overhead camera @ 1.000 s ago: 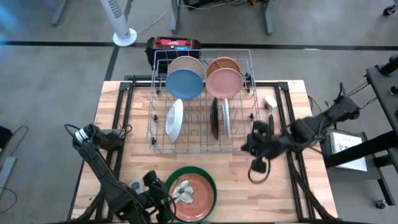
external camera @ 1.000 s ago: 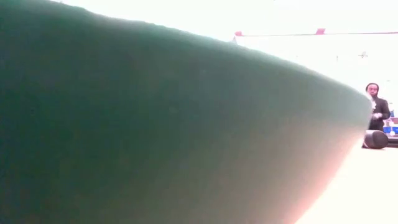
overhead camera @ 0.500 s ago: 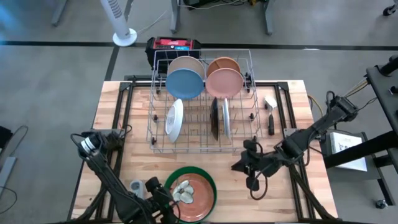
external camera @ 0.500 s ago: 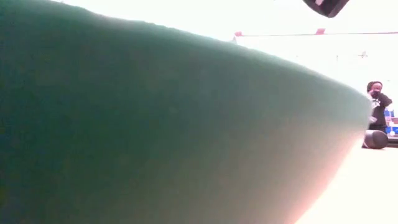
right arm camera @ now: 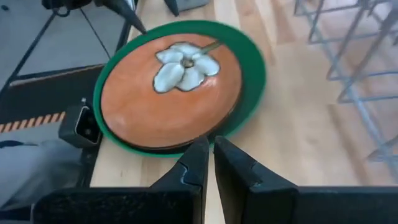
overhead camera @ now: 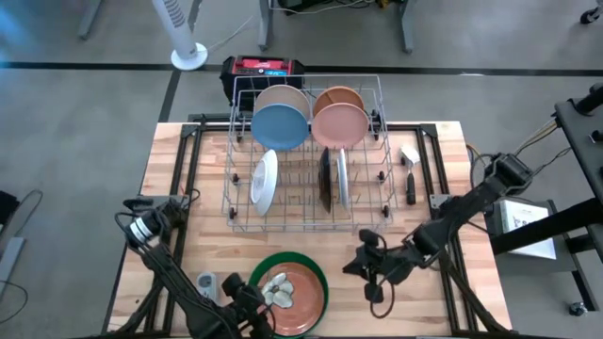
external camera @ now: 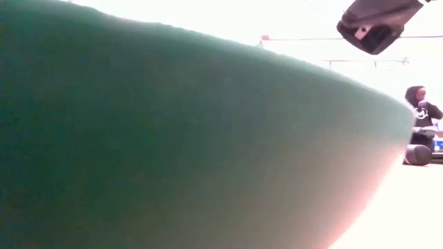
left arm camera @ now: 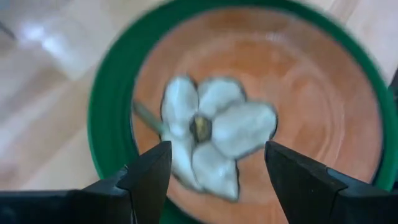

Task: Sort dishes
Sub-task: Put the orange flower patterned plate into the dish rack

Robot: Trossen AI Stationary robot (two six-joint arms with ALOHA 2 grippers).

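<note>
Silver wire rack [overhead camera: 306, 160] standing at the far middle of the wooden surface [overhead camera: 443, 306], holding dishes upright: blue plate [overhead camera: 280, 127] and tan plate [overhead camera: 283, 97] at its far left, pink plate [overhead camera: 339, 125] and a brown-orange plate [overhead camera: 339, 97] at far right, a white plate [overhead camera: 265, 182] leaning at the near left, a dark plate [overhead camera: 325, 179] and a pale plate [overhead camera: 343, 177] on edge near the middle. Small grey gadget [overhead camera: 206, 282] lying near the front edge, just left of the large green plate [overhead camera: 316, 270]. Green plate flat at the front centre, orange inside with a white flower, filling most of the low view [external camera: 173, 138]. Person [external camera: 421, 117] seen far off in the room. Left pincer [overhead camera: 247, 299] spread wide, hovering over the green plate's near-left rim [left arm camera: 109, 118], flower between the fingers in the wrist view. Right pincer [overhead camera: 353, 266] pressed together, empty, just beside the green plate's right edge [right arm camera: 252, 68], apart from it.
</note>
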